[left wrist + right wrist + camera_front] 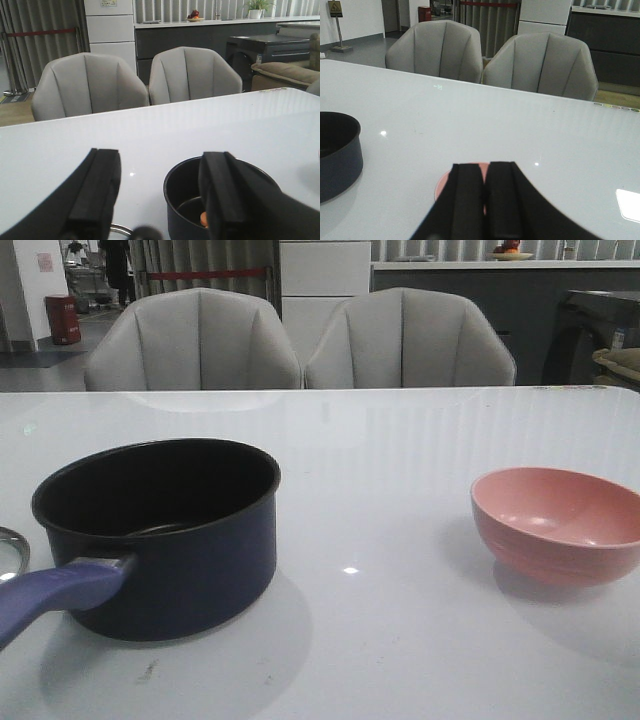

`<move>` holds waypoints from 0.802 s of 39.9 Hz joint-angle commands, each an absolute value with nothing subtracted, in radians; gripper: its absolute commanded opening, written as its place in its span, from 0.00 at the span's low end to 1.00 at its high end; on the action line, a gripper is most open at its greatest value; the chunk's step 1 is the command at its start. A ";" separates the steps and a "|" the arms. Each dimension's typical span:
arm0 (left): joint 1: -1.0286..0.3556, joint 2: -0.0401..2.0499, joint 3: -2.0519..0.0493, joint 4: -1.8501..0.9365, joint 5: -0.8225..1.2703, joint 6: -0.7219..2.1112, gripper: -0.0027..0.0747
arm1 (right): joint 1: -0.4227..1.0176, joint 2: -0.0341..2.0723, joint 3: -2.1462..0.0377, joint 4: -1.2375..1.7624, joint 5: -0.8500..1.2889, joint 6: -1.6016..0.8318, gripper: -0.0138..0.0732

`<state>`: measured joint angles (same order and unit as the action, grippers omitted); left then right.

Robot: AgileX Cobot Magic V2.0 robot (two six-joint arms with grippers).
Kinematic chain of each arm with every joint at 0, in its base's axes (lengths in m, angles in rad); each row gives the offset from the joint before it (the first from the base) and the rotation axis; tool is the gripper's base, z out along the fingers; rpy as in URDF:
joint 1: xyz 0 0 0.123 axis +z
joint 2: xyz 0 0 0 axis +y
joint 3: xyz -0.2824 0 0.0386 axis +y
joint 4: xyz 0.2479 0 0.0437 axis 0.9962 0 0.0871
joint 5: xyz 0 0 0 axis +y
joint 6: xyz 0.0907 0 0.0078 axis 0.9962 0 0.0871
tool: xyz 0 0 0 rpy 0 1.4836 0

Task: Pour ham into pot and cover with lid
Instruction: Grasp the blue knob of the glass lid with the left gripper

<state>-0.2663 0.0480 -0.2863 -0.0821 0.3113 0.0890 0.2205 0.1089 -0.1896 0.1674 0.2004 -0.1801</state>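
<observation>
At the far left edge of the front view, a sliver of steel-rimmed glass lid [10, 552] is cut off by the frame. One dark navy-blue saucepan [180, 550] stands lower left on the white table [400, 640], its blue-purple handle [55, 598] running toward the lower left corner. One orange-pink ham slice [203, 218] shows inside the saucepan; any others are hidden. One pink bowl [560, 525] sits at right. The left gripper [155, 197] has its jaws wide apart; the right gripper [484, 200] has them pressed together.
</observation>
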 commanded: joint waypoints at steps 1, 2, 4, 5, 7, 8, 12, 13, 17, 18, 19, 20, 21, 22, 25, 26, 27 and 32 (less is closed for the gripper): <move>-0.275 0.095 -0.357 -0.071 0.252 0.082 0.64 | 0.223 0.118 -0.217 0.170 0.118 -0.184 0.33; -0.275 0.108 -0.367 -0.063 0.259 0.082 0.67 | 0.223 0.118 -0.217 0.170 0.118 -0.184 0.33; -0.275 0.139 -0.396 -0.045 0.281 0.082 0.73 | 0.223 0.118 -0.217 0.170 0.118 -0.184 0.33; -0.275 0.160 -0.411 -0.043 0.294 0.082 0.76 | 0.223 0.118 -0.217 0.170 0.118 -0.184 0.33; -0.271 0.201 -0.436 -0.042 0.315 0.082 0.81 | 0.223 0.118 -0.217 0.170 0.118 -0.184 0.33; -0.271 0.226 -0.447 -0.042 0.326 0.082 0.82 | 0.223 0.118 -0.217 0.170 0.118 -0.184 0.33; -0.254 0.308 -0.500 -0.045 0.347 0.065 0.83 | 0.223 0.118 -0.217 0.170 0.118 -0.184 0.33; -0.249 0.330 -0.509 -0.045 0.347 0.046 0.83 | 0.223 0.118 -0.217 0.170 0.118 -0.184 0.33; -0.206 0.407 -0.554 -0.041 0.361 -0.047 0.83 | 0.223 0.118 -0.217 0.170 0.118 -0.184 0.33; -0.195 0.426 -0.568 -0.041 0.371 -0.064 0.83 | 0.223 0.118 -0.217 0.170 0.118 -0.184 0.33; -0.178 0.451 -0.584 -0.041 0.388 -0.078 0.83 | 0.223 0.118 -0.217 0.170 0.118 -0.184 0.33; -0.166 0.480 -0.596 -0.041 0.404 -0.083 0.83 | 0.223 0.118 -0.217 0.170 0.118 -0.184 0.33; -0.148 0.502 -0.615 -0.041 0.429 -0.085 0.83 | 0.223 0.118 -0.217 0.170 0.118 -0.184 0.33; -0.135 0.534 -0.630 -0.041 0.458 -0.085 0.83 | 0.223 0.118 -0.217 0.170 0.118 -0.184 0.33; -0.087 0.617 -0.691 -0.041 0.528 -0.085 0.84 | 0.223 0.118 -0.217 0.170 0.118 -0.184 0.33; -0.070 0.650 -0.711 -0.041 0.550 -0.085 0.84 | 0.223 0.118 -0.217 0.170 0.118 -0.184 0.33; -0.058 0.684 -0.725 -0.041 0.567 -0.085 0.85 | 0.223 0.118 -0.217 0.170 0.118 -0.184 0.33; 0.005 0.818 -0.796 -0.054 0.649 -0.085 0.85 | 0.223 0.118 -0.217 0.170 0.118 -0.184 0.33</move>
<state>-0.0253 0.7445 -0.7265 -0.0390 0.6540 -0.0714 0.2205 0.1089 -0.1896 0.1674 0.2004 -0.1801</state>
